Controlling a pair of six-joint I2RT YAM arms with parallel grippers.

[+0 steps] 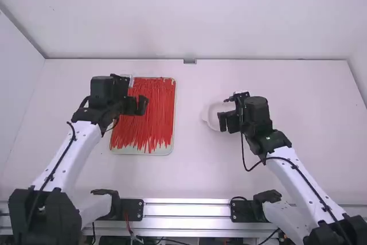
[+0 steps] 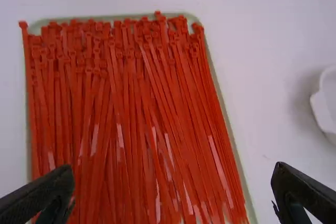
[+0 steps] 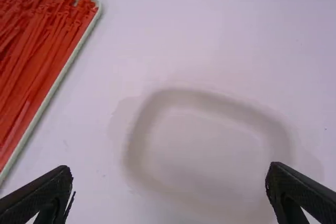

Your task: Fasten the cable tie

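Observation:
A thick pile of red cable ties lies lengthwise on a pale tray at the left of the table. My left gripper hovers over the pile's left part, open, with nothing between its fingers. My right gripper is open and holds nothing, hanging above a white shallow dish near the table's middle.
The white dish stands a little right of the tray. A small grey tab sits at the table's far edge. Bare white table stretches to the right and in front of both grippers.

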